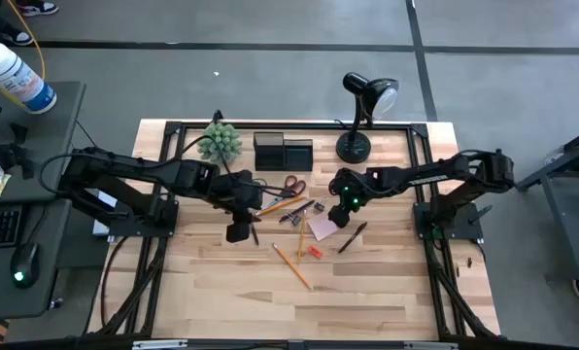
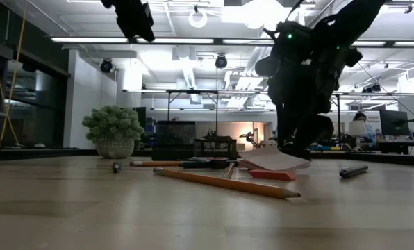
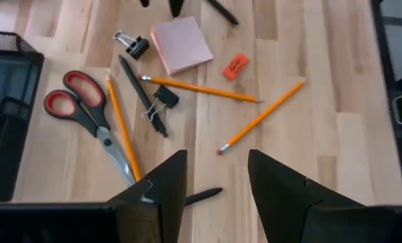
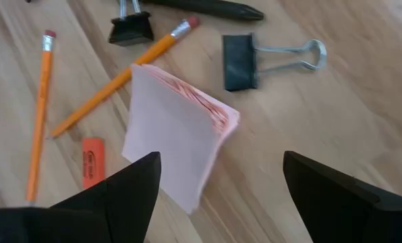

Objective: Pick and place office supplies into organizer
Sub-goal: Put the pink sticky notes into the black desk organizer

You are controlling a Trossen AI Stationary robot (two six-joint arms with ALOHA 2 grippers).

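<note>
The black organizer (image 1: pixel 283 153) stands at the table's far middle. In front of it the supplies lie flat on the wood: red-handled scissors (image 3: pixel 86 111), yellow pencils (image 3: pixel 258 116), a dark pen (image 3: pixel 144 94), binder clips (image 4: pixel 255 61), a red eraser (image 4: pixel 92 162) and a pink sticky-note pad (image 4: pixel 177 138) with its top sheets fanned up. My left gripper (image 3: pixel 218 182) hangs open over the left part of the pile, above a short dark pen (image 3: pixel 201 197). My right gripper (image 4: pixel 221 185) is open low over the pad (image 2: pixel 273 161), a finger on either side of its near corner.
A black desk lamp (image 1: pixel 362 117) stands at the far right and a green spiky plant (image 1: pixel 220 143) at the far left, flanking the organizer. Bare wood (image 1: pixel 299 311) stretches toward the near edge. Another pen (image 1: pixel 353 236) lies right of the pad.
</note>
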